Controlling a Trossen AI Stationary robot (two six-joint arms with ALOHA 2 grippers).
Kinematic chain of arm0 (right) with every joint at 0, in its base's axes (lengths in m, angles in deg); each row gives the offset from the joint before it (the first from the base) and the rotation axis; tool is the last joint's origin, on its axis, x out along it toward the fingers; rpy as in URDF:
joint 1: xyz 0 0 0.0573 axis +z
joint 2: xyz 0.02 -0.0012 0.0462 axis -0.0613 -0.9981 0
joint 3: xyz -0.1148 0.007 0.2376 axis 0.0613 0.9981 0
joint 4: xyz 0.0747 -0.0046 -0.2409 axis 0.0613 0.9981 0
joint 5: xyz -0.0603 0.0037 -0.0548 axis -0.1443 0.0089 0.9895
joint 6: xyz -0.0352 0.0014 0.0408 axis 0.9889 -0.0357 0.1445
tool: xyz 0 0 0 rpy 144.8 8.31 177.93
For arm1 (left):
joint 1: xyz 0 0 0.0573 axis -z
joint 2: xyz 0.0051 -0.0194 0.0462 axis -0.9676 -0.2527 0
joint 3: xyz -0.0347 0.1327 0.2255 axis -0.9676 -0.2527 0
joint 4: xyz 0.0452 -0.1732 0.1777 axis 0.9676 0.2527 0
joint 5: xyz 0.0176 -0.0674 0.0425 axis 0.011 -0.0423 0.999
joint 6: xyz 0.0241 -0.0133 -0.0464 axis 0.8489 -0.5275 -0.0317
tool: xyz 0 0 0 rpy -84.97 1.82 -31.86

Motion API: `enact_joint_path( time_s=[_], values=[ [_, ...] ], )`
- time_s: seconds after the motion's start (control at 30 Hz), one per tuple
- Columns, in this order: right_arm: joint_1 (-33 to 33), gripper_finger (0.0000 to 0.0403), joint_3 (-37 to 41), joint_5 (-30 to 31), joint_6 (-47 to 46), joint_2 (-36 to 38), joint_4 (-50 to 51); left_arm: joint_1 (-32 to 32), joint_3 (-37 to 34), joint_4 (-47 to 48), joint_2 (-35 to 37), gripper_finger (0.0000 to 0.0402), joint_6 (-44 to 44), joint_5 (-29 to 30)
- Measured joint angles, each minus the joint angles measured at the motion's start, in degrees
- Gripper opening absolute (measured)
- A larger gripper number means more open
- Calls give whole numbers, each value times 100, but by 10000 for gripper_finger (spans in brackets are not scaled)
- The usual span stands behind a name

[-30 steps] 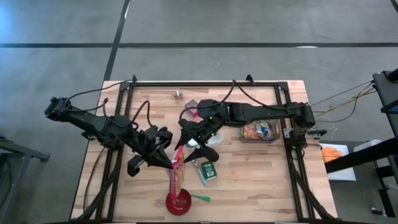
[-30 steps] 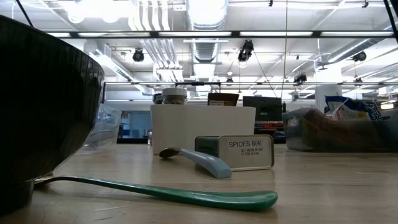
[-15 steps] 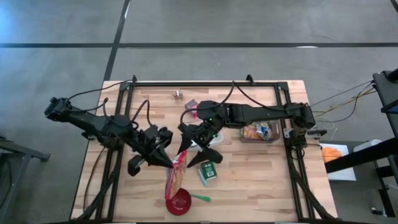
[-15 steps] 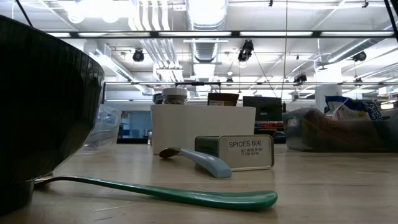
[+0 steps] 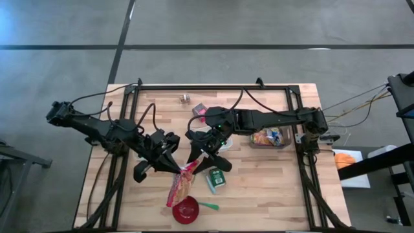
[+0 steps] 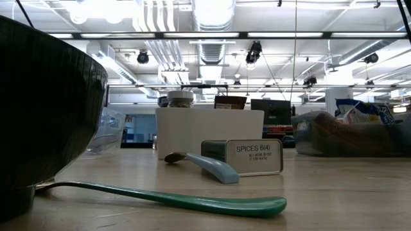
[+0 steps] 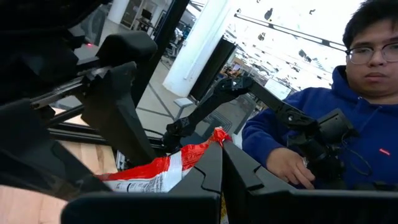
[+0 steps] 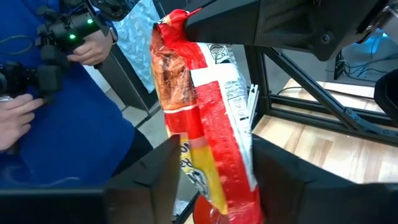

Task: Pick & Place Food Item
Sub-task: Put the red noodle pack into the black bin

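A red and yellow snack bag [image 5: 180, 186] is held up over the red bowl [image 5: 187, 211] near the table's front edge. My left gripper [image 5: 175, 169] reaches in from the table's left and is shut on the bag's top. My right gripper [image 5: 202, 162] comes from the right. In its wrist view its two fingers stand one on each side of the bag [image 8: 208, 137], which fills the gap between them. Neither gripper shows in the low view. My left gripper pinches the bag's crimped top edge [image 7: 217, 134] between its two shut fingers, which lie about level and come from the table's left. The bag hangs below them, slanting, clear of the table. My right gripper is closing on the bag's upper part, below the top. One finger [image 8: 163, 171] is on one side of the bag and the other finger [image 8: 273, 171] on the opposite side [image 8: 247, 163], coming from the table's right.
A green spice tin [image 5: 217, 179] and a green spoon [image 5: 208, 206] lie right of the bowl. A white box [image 6: 209, 131] sits under the right arm. A clear tub of snacks [image 5: 270, 137] stands at the right. A person in blue [image 7: 323, 137] stands beyond the table.
My right gripper's fingers have drawn in on the bag. The bag hung straight over the bowl before. It now slants, its lower end shifted toward the table's left.
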Motion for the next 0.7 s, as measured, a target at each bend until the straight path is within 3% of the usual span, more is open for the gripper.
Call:
enact_joint_path(
  time_s=[0.4, 0.7],
  values=[
    [4, 17, 2, 9, -26, 0, -9, 0, 0, -2, 4, 0, -2, 42],
    [2, 10, 4, -20, -539, 0, -2, -11, 0, -2, 4, 0, -215, 161]
  ],
)
